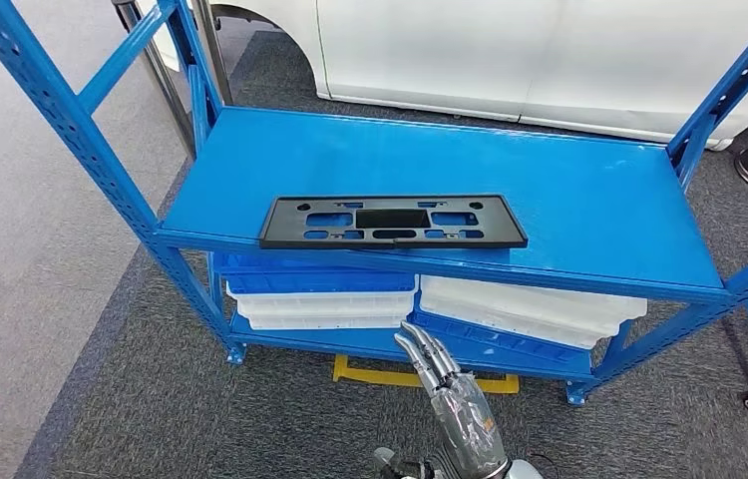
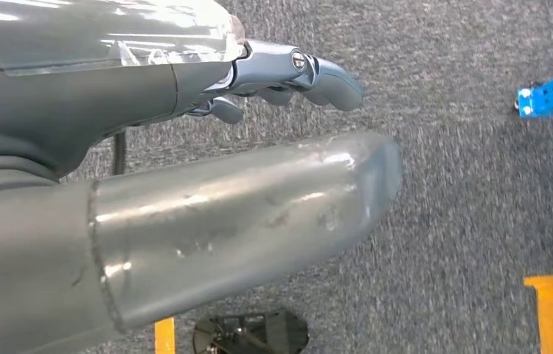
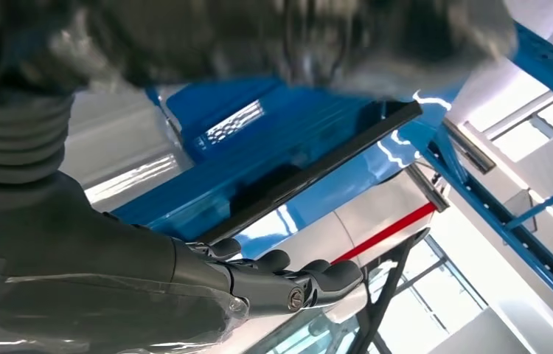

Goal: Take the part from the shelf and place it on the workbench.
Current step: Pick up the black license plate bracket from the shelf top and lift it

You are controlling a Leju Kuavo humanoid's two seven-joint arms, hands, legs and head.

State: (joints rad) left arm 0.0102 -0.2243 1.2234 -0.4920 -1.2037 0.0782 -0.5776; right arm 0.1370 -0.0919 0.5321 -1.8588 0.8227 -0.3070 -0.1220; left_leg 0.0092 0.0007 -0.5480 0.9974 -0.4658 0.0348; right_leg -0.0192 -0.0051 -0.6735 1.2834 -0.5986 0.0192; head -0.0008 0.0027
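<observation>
Car workshop: blue steel shelving (image 1: 609, 200), white car body (image 1: 550, 50), grey carpet (image 1: 200, 419).

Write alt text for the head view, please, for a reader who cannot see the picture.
A flat black part with cut-outs lies near the front edge of a blue shelf. Below it, the robot's right hand reaches up with straight fingers, holding nothing. White and blue trays sit on the lower level, and grey carpet covers the floor.

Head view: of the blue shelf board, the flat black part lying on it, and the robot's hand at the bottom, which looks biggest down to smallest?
1. Blue shelf board, by far the largest.
2. Black part.
3. Right hand, smallest, even though it's nearest the camera.
</observation>
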